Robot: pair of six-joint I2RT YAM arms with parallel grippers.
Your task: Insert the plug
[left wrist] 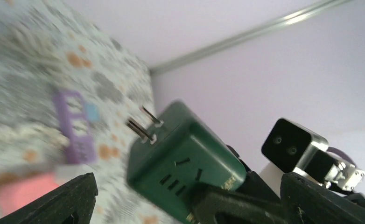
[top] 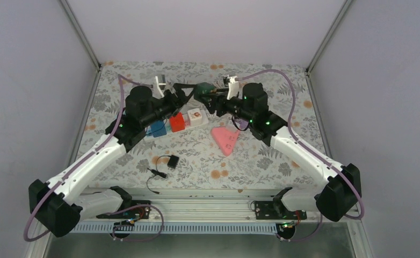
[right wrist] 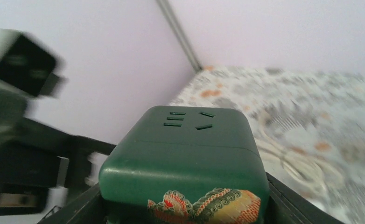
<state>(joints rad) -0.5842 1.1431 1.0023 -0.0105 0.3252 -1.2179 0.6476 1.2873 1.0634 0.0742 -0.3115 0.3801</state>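
Observation:
My right gripper [top: 210, 98] is shut on a dark green plug adapter cube [top: 203, 88] and holds it in the air over the back middle of the table. In the right wrist view the cube [right wrist: 185, 149] sits between the fingers [right wrist: 288, 196], socket slots on its far face. In the left wrist view the cube [left wrist: 185, 154] shows three metal prongs [left wrist: 143, 123] pointing up and to the left. My left gripper [top: 183, 95] is open and empty, its fingers [left wrist: 73, 196] spread wide on either side of the cube without touching it.
A row of blue [top: 156, 128], red [top: 176, 122] and white [top: 196, 116] blocks lies on the floral cloth below the left arm. A pink triangular piece [top: 225, 138], a purple piece [top: 240, 123] and a black charger with cable [top: 171, 161] also lie there.

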